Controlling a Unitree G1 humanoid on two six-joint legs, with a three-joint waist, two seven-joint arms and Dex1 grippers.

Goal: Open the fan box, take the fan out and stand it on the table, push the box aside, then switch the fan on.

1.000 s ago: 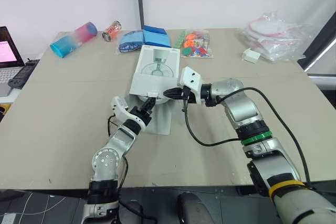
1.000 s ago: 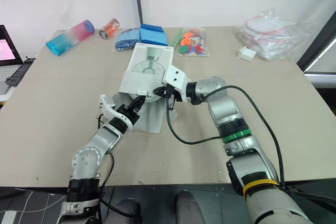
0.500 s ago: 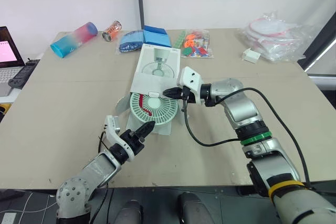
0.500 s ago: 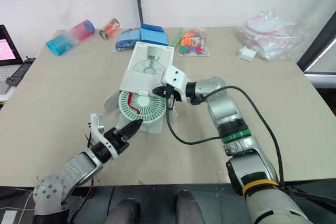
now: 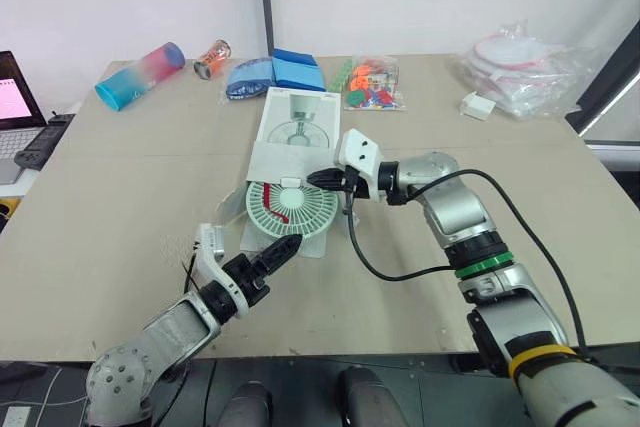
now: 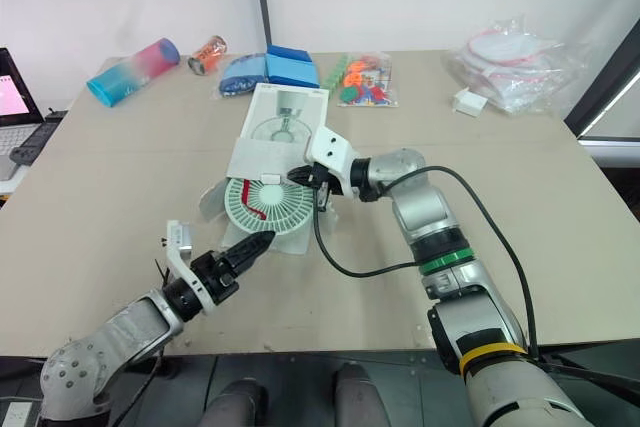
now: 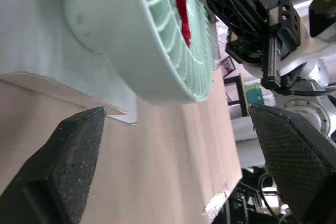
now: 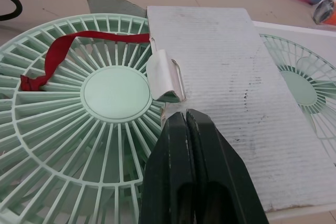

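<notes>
R gripper (image 5: 318, 179), fingers pressed together, is resting at box flap (image 5: 288, 158) edge mid-frame, beside fan (image 5: 292, 209). L gripper (image 5: 284, 248) is hovering spread, lower left of fan, over worktop (image 5: 120, 197).

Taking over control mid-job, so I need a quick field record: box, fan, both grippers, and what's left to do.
fan box: open on the table, flap folded back
fan: at the box's open end, grille up, red ribbon on it
left gripper: open, just short of the fan, holding nothing
right gripper: shut, tips at the flap's edge
left to do: fan not yet out
</notes>
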